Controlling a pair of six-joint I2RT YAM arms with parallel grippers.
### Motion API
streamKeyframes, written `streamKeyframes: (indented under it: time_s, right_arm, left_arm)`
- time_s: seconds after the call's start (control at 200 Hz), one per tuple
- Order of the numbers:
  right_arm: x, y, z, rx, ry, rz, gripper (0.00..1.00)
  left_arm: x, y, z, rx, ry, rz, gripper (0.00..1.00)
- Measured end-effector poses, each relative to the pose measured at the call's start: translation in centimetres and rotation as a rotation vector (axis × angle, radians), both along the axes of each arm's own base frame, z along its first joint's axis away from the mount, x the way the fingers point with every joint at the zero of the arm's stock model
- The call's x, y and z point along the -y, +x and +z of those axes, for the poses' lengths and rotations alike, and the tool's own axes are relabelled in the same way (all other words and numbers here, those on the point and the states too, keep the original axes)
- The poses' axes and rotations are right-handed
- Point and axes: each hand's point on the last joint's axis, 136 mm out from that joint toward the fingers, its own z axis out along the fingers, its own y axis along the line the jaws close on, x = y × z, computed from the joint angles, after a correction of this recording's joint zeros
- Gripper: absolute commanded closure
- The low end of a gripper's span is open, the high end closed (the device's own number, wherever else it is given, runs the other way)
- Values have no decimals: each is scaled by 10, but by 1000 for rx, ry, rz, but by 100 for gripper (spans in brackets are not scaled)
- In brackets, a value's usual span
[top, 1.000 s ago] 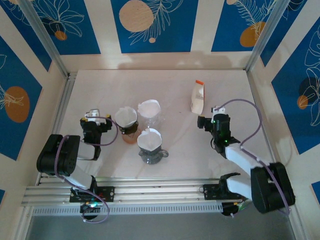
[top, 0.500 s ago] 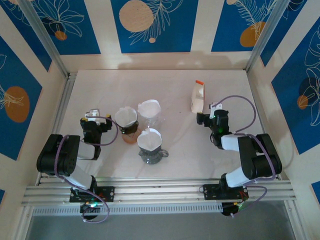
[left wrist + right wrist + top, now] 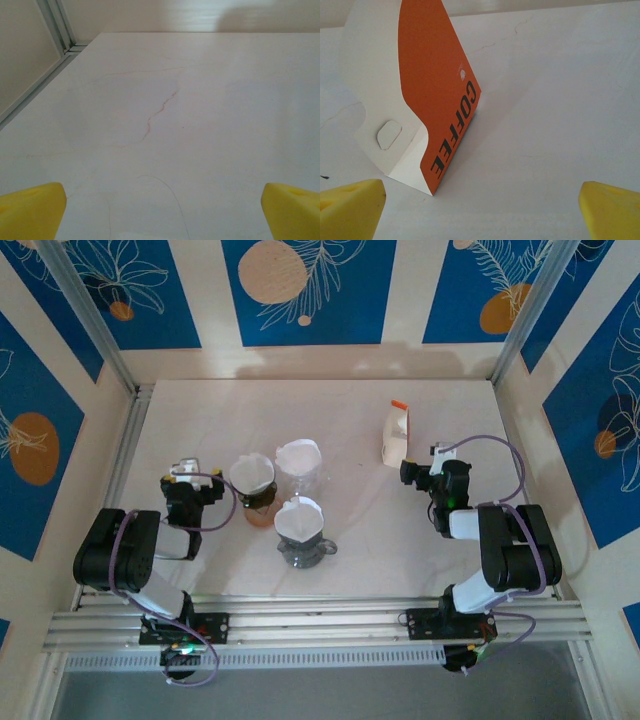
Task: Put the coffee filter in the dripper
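Observation:
Three drippers stand left of centre, each with a white coffee filter in it: a brown dripper [image 3: 256, 502], a clear one [image 3: 299, 472] and a grey one [image 3: 301, 543], whose filter [image 3: 298, 519] stands open at the top. The orange-and-white filter box [image 3: 396, 434] marked COFFEE [image 3: 427, 95] stands upright at the right. My right gripper [image 3: 412, 473] [image 3: 482, 212] is open just in front of the box, apart from it. To the left of the brown dripper my left gripper [image 3: 186, 480] [image 3: 162, 215] is open over bare table.
White table [image 3: 350, 410] enclosed by metal posts and blue patterned walls. A rail [image 3: 57, 30] runs along the table's left edge. The aluminium base rail [image 3: 320, 625] lies at the near edge. Open surface lies between the drippers and the box.
The right arm has moved, and its gripper has shifted slightly towards the back of the table. The left arm, the drippers and the box have stayed put.

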Motion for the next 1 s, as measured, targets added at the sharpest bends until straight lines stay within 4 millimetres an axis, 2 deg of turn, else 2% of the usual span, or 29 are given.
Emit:
streamKeyframes:
  time_s: [1.0]
  right_arm:
    - [-2, 0, 1, 3, 0, 5, 1]
  left_arm:
    - [0, 1, -1, -6, 0, 0, 0]
